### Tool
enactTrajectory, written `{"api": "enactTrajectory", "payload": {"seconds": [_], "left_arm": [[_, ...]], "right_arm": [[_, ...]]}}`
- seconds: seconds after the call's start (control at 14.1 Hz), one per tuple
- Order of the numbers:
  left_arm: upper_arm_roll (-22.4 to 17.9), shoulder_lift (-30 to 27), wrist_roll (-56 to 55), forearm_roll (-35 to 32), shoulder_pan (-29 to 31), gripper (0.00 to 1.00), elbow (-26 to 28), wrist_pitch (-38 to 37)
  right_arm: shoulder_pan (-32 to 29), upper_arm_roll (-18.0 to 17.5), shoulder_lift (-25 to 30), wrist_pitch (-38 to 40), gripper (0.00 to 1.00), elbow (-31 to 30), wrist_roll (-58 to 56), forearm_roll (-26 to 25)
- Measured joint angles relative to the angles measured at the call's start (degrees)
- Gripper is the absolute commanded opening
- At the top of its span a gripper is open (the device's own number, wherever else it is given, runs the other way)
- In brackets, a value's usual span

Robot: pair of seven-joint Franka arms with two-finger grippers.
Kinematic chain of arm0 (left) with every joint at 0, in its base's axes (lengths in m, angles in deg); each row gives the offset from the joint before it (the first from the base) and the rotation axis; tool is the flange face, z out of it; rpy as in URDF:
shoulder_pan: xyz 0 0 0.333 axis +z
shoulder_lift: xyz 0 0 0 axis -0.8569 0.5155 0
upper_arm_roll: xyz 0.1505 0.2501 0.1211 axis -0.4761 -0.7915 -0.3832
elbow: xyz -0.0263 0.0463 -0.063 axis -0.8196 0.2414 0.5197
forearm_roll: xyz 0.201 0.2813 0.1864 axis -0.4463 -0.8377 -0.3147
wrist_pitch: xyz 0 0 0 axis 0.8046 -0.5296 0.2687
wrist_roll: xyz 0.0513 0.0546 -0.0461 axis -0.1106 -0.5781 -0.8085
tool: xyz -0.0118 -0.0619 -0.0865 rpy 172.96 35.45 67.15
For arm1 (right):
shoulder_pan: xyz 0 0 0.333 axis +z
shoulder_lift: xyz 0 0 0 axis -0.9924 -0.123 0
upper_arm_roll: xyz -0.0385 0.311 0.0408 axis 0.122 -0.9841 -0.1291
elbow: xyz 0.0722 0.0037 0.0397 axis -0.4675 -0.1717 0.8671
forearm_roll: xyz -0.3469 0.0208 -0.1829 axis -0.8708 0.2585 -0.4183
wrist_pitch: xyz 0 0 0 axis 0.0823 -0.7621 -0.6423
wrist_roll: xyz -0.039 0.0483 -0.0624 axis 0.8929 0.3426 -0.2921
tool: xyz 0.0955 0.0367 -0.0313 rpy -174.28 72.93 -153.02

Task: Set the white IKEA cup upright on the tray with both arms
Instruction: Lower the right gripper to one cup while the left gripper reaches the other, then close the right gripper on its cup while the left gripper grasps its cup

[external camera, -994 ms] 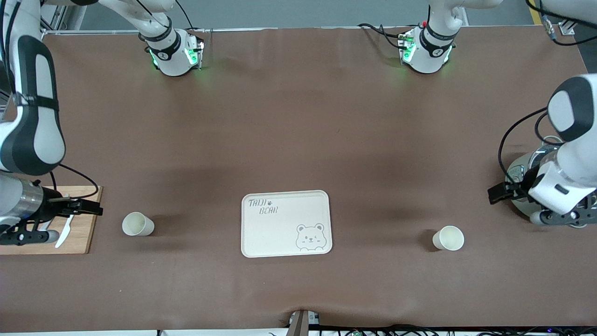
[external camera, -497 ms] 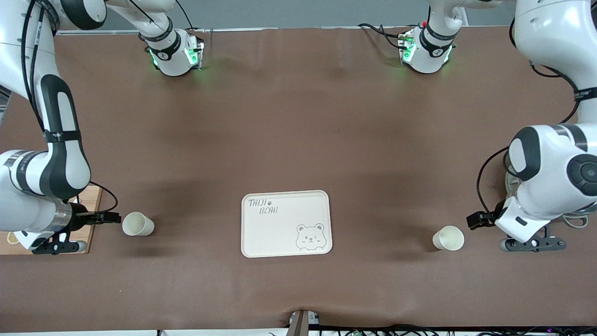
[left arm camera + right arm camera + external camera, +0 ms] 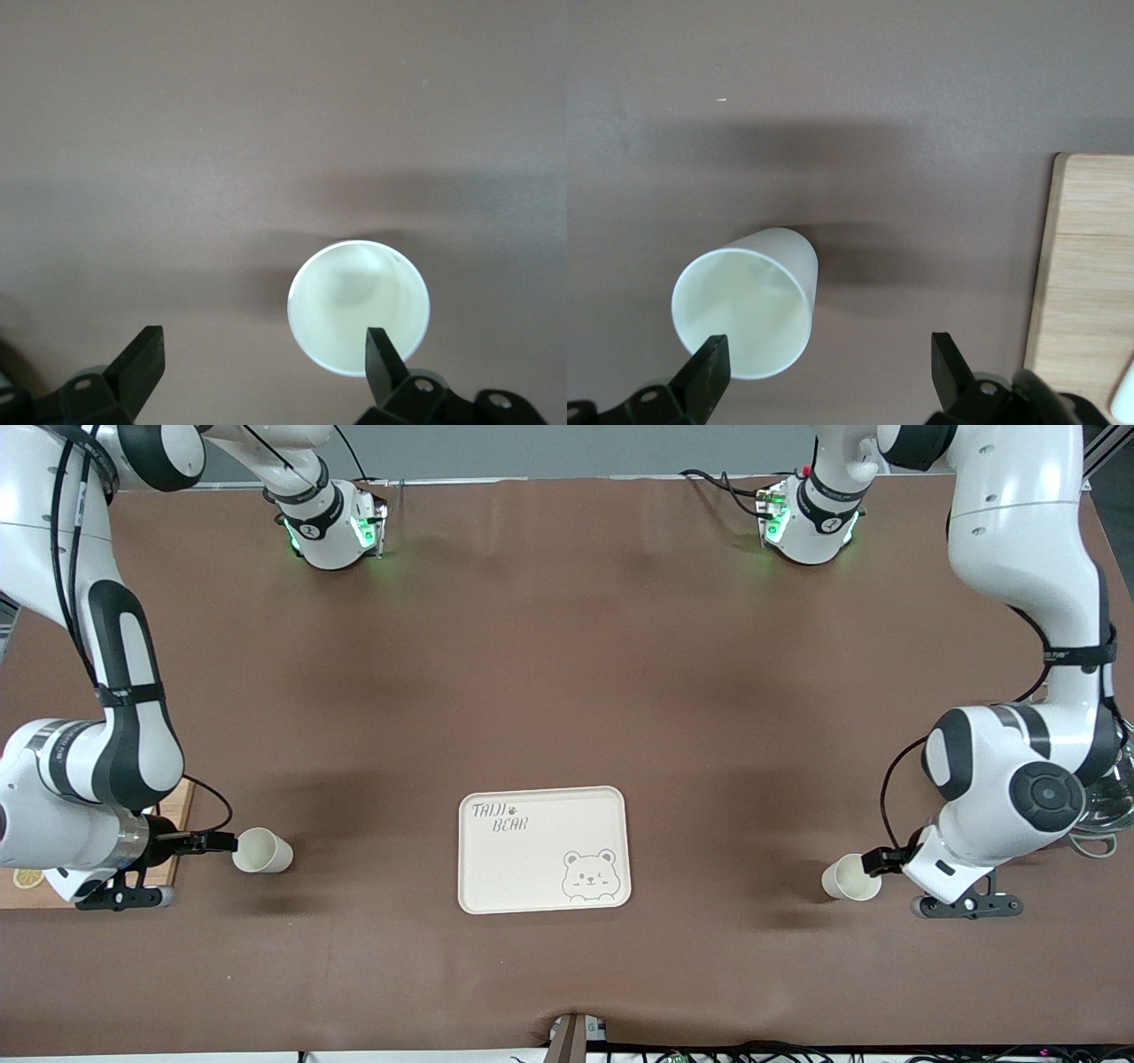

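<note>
Two white cups stand mouth up on the brown table. One (image 3: 261,850) is toward the right arm's end, the other (image 3: 849,877) toward the left arm's end. The cream tray (image 3: 540,868) with bear drawing lies between them, with nothing on it. My right gripper (image 3: 217,841) is open just over its cup's rim; in the right wrist view (image 3: 829,347) one fingertip overlaps the cup (image 3: 744,310). My left gripper (image 3: 873,859) is open over the other cup's rim; in the left wrist view (image 3: 263,341) one fingertip overlaps that cup (image 3: 354,301).
A wooden cutting board (image 3: 177,808) lies at the right arm's end, mostly under that arm; it also shows in the right wrist view (image 3: 1090,283). A shiny glass object (image 3: 1107,806) sits at the left arm's end.
Both arms have swung in from the table's ends. The right gripper has left the board and the left has left the glass object; each now hangs at its cup's rim.
</note>
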State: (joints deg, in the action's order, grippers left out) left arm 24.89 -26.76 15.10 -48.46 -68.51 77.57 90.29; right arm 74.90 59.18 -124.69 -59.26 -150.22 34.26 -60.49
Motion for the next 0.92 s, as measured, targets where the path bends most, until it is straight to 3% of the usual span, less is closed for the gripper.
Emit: {"api": "enactTrajectory", "payload": {"seconds": [0.36,0.57,0.64,0.71,0.92], "left_arm": [[0.03,4.28,-0.02,0.55,0.48,1.0,-0.01,3.48],[0.1,4.97,-0.05,3.93,0.45,0.5,-0.02,4.14],[0.12,4.96,-0.05,4.93,0.43,0.37,-0.04,4.15],[0.12,4.96,-0.06,5.44,0.43,0.27,-0.07,4.16],[0.12,4.96,-0.2,5.83,0.44,0.1,-0.22,4.19]], "right_arm": [[0.0,0.0,-1.85,-1.63,1.0,-0.04,0.0,0.0],[0.0,0.0,-2.71,-2.75,1.0,-0.15,0.0,0.0],[0.0,0.0,-3.12,-3.42,1.0,-0.17,0.0,0.0],[0.0,0.0,-3.59,-4.06,1.0,-0.22,0.0,0.0],[0.0,0.0,-4.61,-5.79,1.0,-0.61,0.0,0.0]]}}
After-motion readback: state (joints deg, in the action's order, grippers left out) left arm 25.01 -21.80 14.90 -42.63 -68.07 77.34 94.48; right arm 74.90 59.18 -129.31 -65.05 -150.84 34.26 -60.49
